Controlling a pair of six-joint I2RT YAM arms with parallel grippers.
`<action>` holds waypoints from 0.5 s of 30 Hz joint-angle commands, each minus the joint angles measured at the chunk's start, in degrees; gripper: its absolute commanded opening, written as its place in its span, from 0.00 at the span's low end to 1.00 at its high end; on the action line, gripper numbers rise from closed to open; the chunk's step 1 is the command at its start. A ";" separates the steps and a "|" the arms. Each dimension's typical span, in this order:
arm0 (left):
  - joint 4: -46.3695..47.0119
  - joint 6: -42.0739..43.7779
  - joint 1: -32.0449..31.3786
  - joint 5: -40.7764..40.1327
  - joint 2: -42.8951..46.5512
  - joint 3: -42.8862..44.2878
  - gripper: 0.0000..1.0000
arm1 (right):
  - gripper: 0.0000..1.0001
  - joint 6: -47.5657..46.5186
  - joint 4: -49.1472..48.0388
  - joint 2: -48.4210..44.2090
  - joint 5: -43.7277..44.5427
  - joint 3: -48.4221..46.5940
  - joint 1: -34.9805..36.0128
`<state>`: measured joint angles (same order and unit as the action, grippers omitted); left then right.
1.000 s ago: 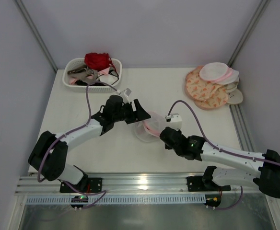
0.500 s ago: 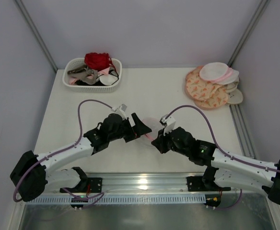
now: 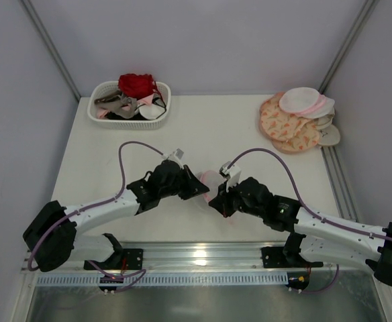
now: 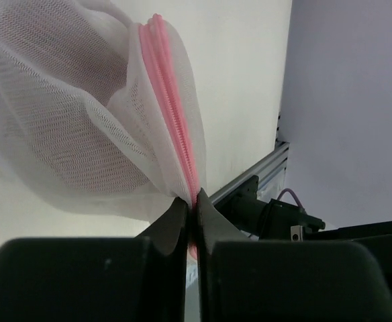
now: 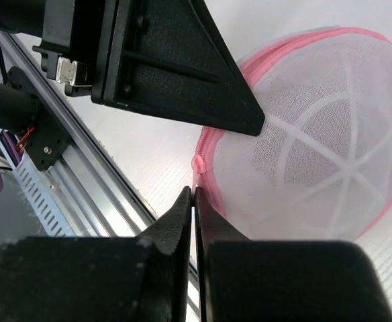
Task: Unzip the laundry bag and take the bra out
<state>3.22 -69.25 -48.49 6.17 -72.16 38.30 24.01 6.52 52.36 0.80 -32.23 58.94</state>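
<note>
Two grippers are sharing the laundry bag (image 5: 317, 134) at the table's (image 3: 115, 147) near middle: the left gripper (image 4: 190, 201) is pinching the pink zipper rim (image 4: 172, 114), fingers closed, anchoring it, while the right gripper (image 5: 193, 193) is clamping the zipper pull (image 5: 197, 164), apparently for drawing it open. No writing is showing.
</note>
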 commanded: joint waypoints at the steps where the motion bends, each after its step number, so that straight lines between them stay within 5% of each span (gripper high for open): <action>1: 1.35 0.35 -0.11 -2.65 -1.49 2.56 0.00 | 0.04 -1.07 -1.69 -0.94 -1.41 -0.56 -0.05; 15: -3.05 1.14 2.52 -10.13 2.81 2.13 0.00 | 0.03 0.86 6.39 0.82 2.89 0.06 0.04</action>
<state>1.34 -69.04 -47.27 1.43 -71.48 39.31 24.16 10.04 53.36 1.93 -32.23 58.65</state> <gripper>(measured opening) 0.011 0.039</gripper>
